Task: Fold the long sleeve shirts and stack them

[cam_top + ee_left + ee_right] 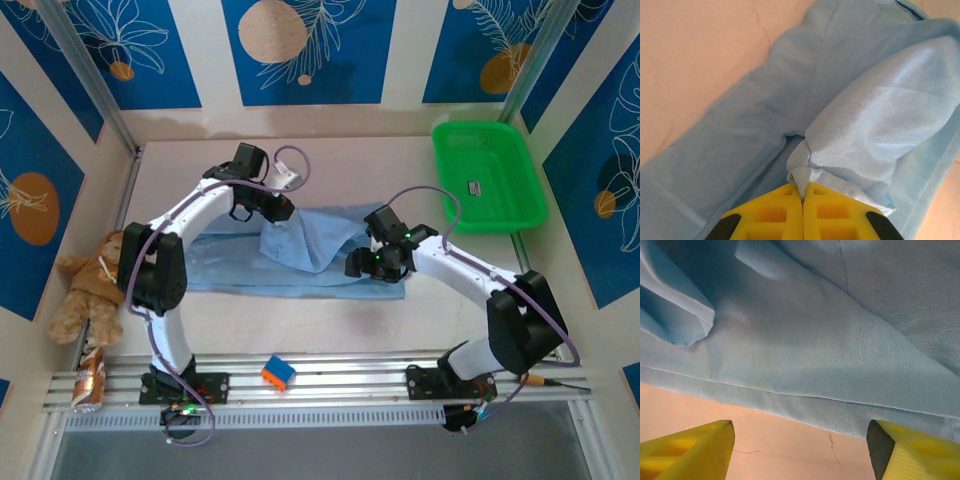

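The light blue shirt [300, 262] lies spread across the middle of the worktop [330, 320], with its long side running left to right between the two arms. The left claw [285, 213] sits above the far edge of the shirt. In the left wrist view its yellow fingers [775, 212] are pressed together and pinch a bunched fold of the fabric [840, 175]. This fold is raised off the rest of the shirt, which lies flat below it. The right claw [358, 263] is at the near right part of the shirt. In the right wrist view its yellow fingers [695, 450] stand spread apart, with bare worktop between them and the near hem of the shirt [815, 405] just beyond the tips. This claw holds nothing. A green basket [487, 175] stands at the far right corner of the worktop, well apart from the shirt. A teddy bear [92, 285] sits at the left edge. A small orange and blue block [278, 372] lies on the rail between the arm bases.
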